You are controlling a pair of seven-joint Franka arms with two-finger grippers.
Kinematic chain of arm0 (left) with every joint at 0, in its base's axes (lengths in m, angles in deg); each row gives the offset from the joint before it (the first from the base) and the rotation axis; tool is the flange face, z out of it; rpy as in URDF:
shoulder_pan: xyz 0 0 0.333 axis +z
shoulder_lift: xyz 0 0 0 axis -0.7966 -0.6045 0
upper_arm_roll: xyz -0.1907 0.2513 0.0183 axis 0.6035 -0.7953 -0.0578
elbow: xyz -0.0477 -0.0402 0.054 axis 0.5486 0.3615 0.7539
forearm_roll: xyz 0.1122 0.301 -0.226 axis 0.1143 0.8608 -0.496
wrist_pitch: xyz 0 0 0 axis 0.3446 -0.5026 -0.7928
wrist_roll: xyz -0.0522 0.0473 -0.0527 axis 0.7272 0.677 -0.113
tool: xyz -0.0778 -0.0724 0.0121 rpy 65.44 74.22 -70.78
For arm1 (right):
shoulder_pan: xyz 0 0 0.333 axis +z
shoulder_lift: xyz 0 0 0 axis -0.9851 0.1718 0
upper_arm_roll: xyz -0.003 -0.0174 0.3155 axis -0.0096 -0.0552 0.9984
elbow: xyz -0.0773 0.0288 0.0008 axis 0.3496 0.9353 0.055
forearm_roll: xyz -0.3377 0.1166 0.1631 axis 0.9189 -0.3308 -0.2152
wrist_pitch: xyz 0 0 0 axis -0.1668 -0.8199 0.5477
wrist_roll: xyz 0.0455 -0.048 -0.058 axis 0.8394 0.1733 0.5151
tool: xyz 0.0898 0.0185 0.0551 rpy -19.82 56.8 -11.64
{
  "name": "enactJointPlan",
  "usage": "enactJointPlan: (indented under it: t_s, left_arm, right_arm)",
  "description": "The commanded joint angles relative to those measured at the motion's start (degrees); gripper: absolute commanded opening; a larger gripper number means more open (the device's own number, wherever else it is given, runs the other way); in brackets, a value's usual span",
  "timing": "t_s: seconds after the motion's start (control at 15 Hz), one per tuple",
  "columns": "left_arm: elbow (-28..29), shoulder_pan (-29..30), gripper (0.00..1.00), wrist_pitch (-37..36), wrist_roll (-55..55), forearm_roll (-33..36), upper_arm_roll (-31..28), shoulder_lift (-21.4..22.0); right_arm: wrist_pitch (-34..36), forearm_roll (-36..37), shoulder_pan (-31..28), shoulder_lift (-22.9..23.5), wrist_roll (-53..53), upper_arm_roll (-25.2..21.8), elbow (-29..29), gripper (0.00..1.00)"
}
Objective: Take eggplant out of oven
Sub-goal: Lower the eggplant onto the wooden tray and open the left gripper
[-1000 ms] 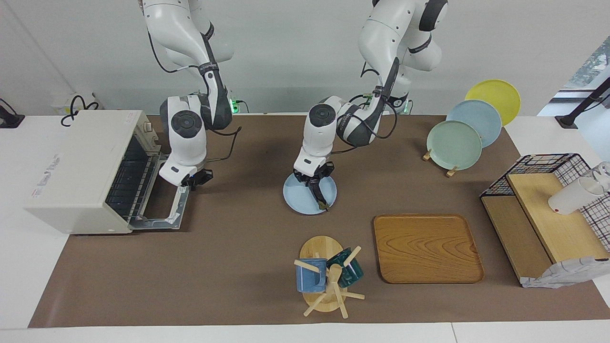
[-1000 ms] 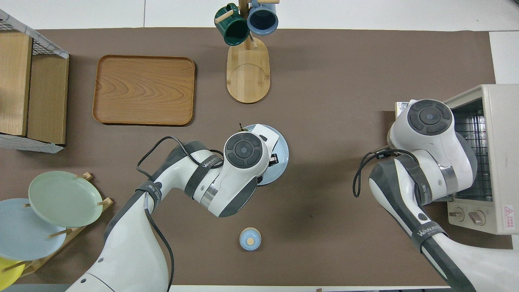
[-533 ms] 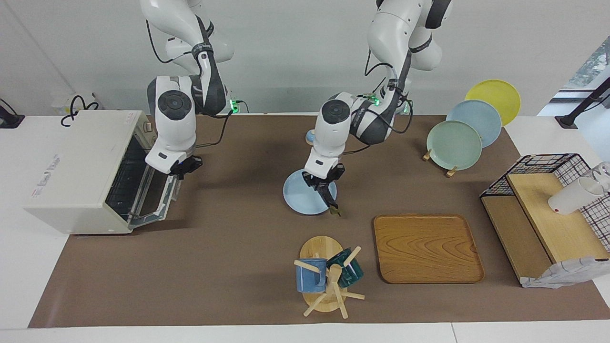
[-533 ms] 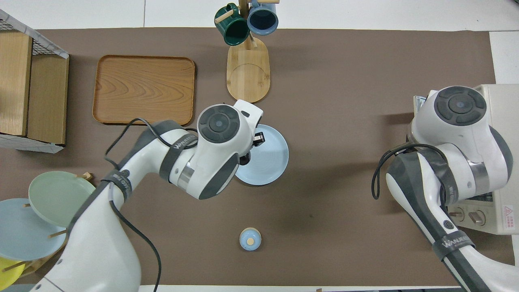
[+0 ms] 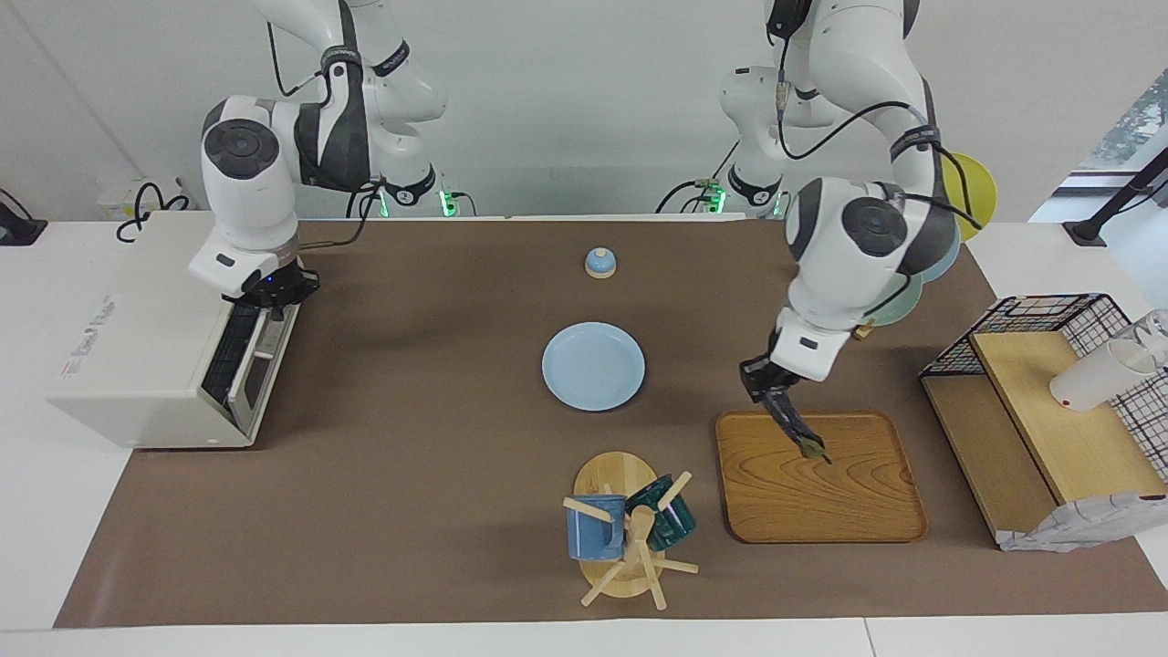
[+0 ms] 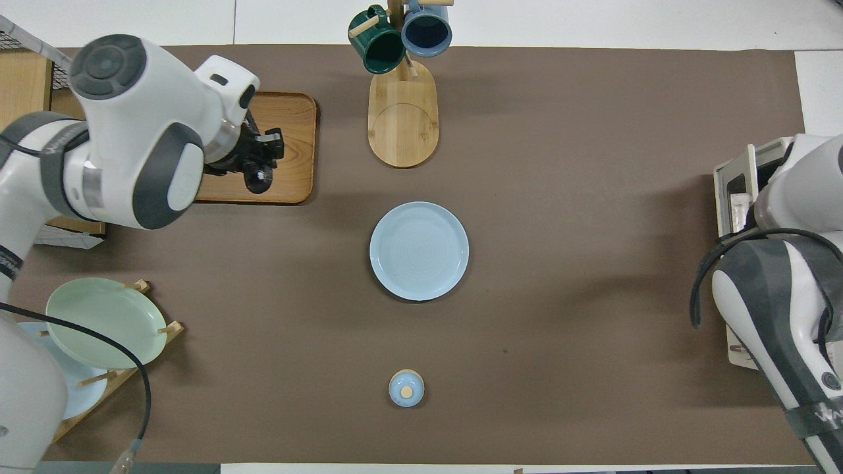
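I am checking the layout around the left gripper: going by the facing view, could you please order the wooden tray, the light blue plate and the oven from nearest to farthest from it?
The left gripper holds the eggplant.
1. Wooden tray, directly beneath it.
2. Light blue plate, mid-table.
3. Oven, at the right arm's end, where the right gripper is.

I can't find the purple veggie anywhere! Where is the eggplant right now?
The eggplant is out of the oven: in the facing view it hangs from the left gripper, stem tip down, over the wooden tray toward the left arm's end of the table.

Brown-covered table point(image 5: 438, 474) against plain white wall point(image 5: 566, 91).
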Motion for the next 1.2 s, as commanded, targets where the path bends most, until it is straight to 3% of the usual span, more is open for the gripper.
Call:
enactJointPlan:
  t_s: [0.0, 0.07, 0.27, 0.4, 0.47, 0.53, 0.87, 0.93, 1.0, 1.13]
  left_arm:
    - [-2.1, 3.5, 0.00, 3.2, -7.0, -0.4, 0.8, -4.9]
    - [-3.1, 4.2, 0.00, 5.1, -8.4, -0.2, 0.8, -7.2]
    - [-12.3, 8.1, 0.00, 3.6, -15.1, -0.3, 0.8, -14.6]
    - [-13.5, 8.1, 0.00, 5.1, -15.4, -0.2, 0.8, -16.4]
    - [-13.6, 7.9, 0.00, 6.5, -15.4, -0.2, 0.8, -17.1]
    - [-13.3, 7.4, 0.00, 9.0, -15.3, 0.1, 0.8, -17.7]
    - [-11.2, 6.5, 0.00, 10.7, -15.5, 1.1, 0.8, -17.3]
    - [-10.9, 6.4, 0.23, 10.5, -15.7, 1.1, 0.8, -17.2]
    - [-10.9, 6.4, 0.99, 10.0, -16.0, 1.0, 0.8, -17.1]
    - [-11.4, 6.4, 1.00, 7.5, -15.9, 1.0, 0.8, -16.6]
  right_arm:
    - [5.3, 0.5, -1.8, -2.5, -2.3, 0.1, -0.6, 0.00]
    - [8.3, -1.2, -1.5, -3.5, -2.3, 0.2, 1.6, 0.00]
    - [19.7, -10.2, -0.9, -2.4, -1.8, 0.9, 14.2, 0.39]
    - [23.7, -14.2, -1.2, -0.4, -1.8, 0.8, 20.3, 0.59]
    - [24.3, -14.4, -1.2, 0.2, -1.8, 0.7, 21.4, 0.87]
    - [24.3, -14.6, -1.5, 0.3, -1.8, 0.7, 21.9, 1.00]
    - [27.4, -16.2, -1.4, 4.0, 2.6, 0.7, 26.9, 1.00]
    - [27.6, -16.2, -1.1, 4.3, 2.8, 0.6, 26.6, 1.00]
    - [27.9, -16.1, -1.0, 4.9, 3.2, 0.7, 26.7, 1.00]
    - [28.7, -16.0, -0.4, 7.3, 3.4, 0.2, 27.7, 1.00]
